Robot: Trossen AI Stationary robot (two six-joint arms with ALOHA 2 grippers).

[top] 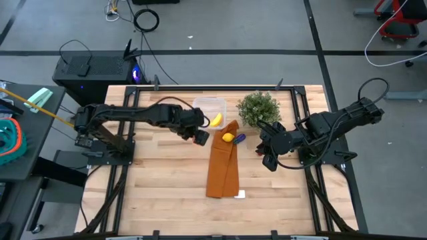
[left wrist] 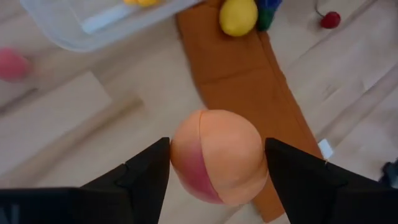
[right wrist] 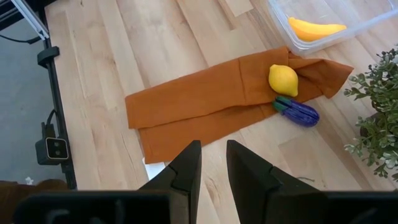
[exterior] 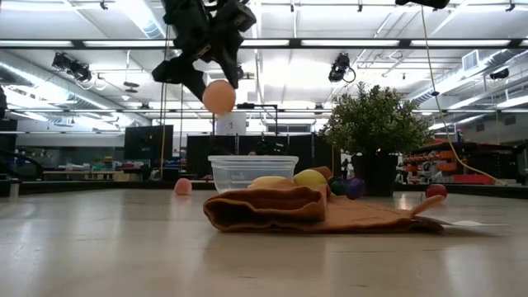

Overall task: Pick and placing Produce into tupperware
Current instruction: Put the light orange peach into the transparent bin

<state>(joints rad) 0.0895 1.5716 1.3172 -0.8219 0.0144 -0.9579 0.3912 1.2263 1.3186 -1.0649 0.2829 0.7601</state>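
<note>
My left gripper [left wrist: 217, 165] is shut on a round peach-orange fruit [left wrist: 217, 155] with a red patch, high above the table [exterior: 219, 96], on the near left of the tupperware [top: 210, 107]. The clear tupperware holds a yellow banana [right wrist: 314, 28]. A yellow lemon [right wrist: 283, 79] and a dark purple piece [right wrist: 298, 112] rest on the far end of the orange-brown cloth [top: 223, 167]. A pink piece [exterior: 182, 186] and a red piece [exterior: 436, 190] lie on the table. My right gripper [right wrist: 213, 168] hovers right of the cloth, its fingers a narrow gap apart, with nothing between them. My left gripper pinches the round fruit between its two fingers, one on each opposite side [left wrist: 177, 155]. The fingers slant down from above. In the low view the fruit sits at their free ends. It hangs lifted clear, well above the table.
A green bushy potted plant [top: 259, 108] stands at the far edge, right of the tupperware and just beyond my right gripper. A white tag [top: 239, 195] lies by the cloth's near end. The bare wooden table [top: 153, 180] stretches left and near.
</note>
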